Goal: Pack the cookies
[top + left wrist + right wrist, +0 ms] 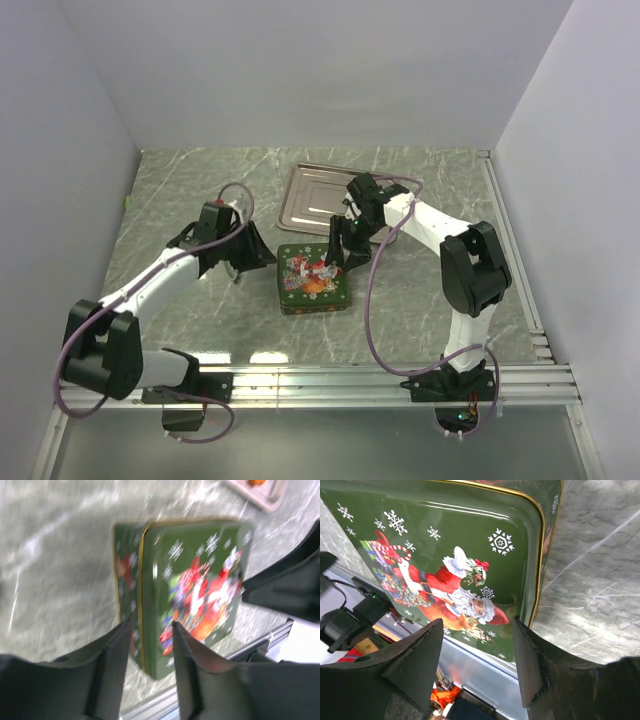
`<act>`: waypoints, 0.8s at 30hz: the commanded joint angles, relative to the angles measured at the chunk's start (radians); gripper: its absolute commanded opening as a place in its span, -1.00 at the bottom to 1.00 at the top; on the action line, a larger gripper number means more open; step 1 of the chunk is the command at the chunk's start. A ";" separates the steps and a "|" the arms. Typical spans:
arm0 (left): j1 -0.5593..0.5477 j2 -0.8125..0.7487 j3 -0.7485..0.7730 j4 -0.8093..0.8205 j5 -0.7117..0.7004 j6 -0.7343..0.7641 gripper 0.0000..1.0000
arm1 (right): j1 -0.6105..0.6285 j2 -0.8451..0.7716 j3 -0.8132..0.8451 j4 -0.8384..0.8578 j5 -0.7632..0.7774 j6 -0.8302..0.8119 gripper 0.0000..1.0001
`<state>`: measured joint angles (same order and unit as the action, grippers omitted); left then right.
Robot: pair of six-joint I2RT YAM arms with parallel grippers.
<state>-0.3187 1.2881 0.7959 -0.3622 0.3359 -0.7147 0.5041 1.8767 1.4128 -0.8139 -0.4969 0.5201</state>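
Observation:
A green Christmas tin (pixel 313 280) with a Santa picture lies flat on the marble table, its lid on. My left gripper (pixel 238 268) hangs just left of it. In the left wrist view the left gripper (pixel 148 627) is open, and the tin (pixel 200 580) shows blurred beyond the fingertips with its left edge in the gap. My right gripper (pixel 338 255) hovers over the tin's right edge. Seen from the right wrist, the right gripper (pixel 477 627) is open above the lid (pixel 445 540), holding nothing. One orange cookie (pixel 257 482) shows partly on the tray; other cookies are hidden.
A metal tray (pixel 310 190) lies behind the tin, partly covered by the right arm. An aluminium rail (pixel 400 375) runs along the near table edge. White walls close in the table on the left, back and right.

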 commanded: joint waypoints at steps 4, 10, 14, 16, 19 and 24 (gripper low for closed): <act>-0.002 0.105 0.187 0.057 0.031 0.040 -0.80 | 0.013 0.025 0.046 0.019 -0.019 0.008 0.29; -0.006 0.186 0.261 0.094 0.074 0.031 -0.99 | 0.013 0.047 0.072 0.006 -0.020 0.004 0.29; -0.013 0.211 0.270 0.120 0.101 0.021 -0.99 | 0.014 0.065 0.095 0.004 -0.031 0.008 0.29; -0.013 0.208 0.255 0.127 0.104 0.017 -0.99 | 0.014 0.079 0.118 -0.002 -0.038 0.005 0.28; -0.013 0.185 0.224 0.146 0.110 0.012 -0.99 | 0.014 0.076 0.147 -0.021 -0.025 -0.002 0.28; -0.013 0.119 0.204 0.147 0.091 0.001 -0.99 | -0.035 0.001 0.123 -0.028 0.014 -0.014 0.29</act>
<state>-0.3271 1.4769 1.0019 -0.2520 0.4210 -0.7017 0.4995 1.9484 1.5166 -0.8265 -0.5102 0.5224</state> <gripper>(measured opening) 0.014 0.643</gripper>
